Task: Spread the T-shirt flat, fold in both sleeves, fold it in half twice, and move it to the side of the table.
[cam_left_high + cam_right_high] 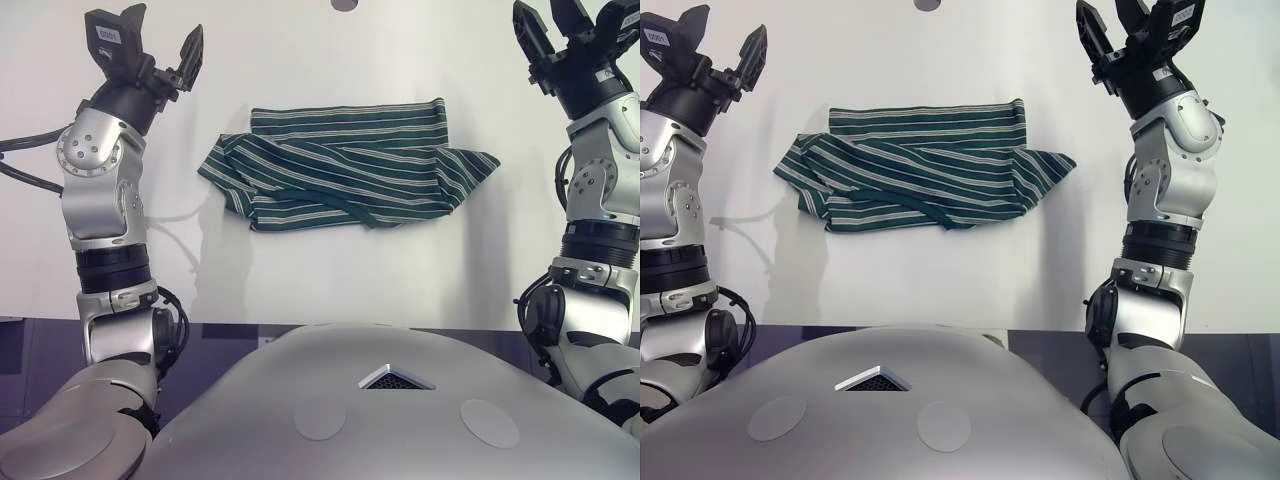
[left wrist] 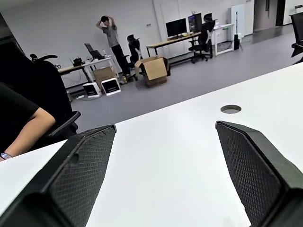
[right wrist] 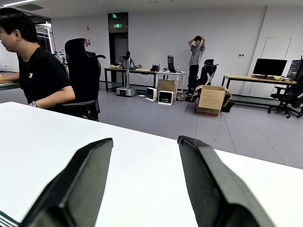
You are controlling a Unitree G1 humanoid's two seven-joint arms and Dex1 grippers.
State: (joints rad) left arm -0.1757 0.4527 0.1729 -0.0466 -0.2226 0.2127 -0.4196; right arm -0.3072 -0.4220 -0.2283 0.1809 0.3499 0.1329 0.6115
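Observation:
A green T-shirt [image 1: 345, 165] with thin white stripes lies bunched and partly folded over itself in the middle of the white table [image 1: 300, 270]. One sleeve sticks out toward the left and another toward the right. My left gripper [image 1: 160, 40] is raised over the table's far left, clear of the shirt, fingers spread and empty; the left wrist view shows its pads [image 2: 80, 179] wide apart. My right gripper [image 1: 1130, 30] is held up at the far right, also away from the shirt. It is open, with nothing between its fingers [image 3: 213, 189].
A round cable hole [image 1: 344, 3] sits in the table beyond the shirt. Bare white tabletop surrounds the shirt on all sides. The table's near edge [image 1: 400, 325] runs just in front of me. Black cables [image 1: 20, 165] trail at the left.

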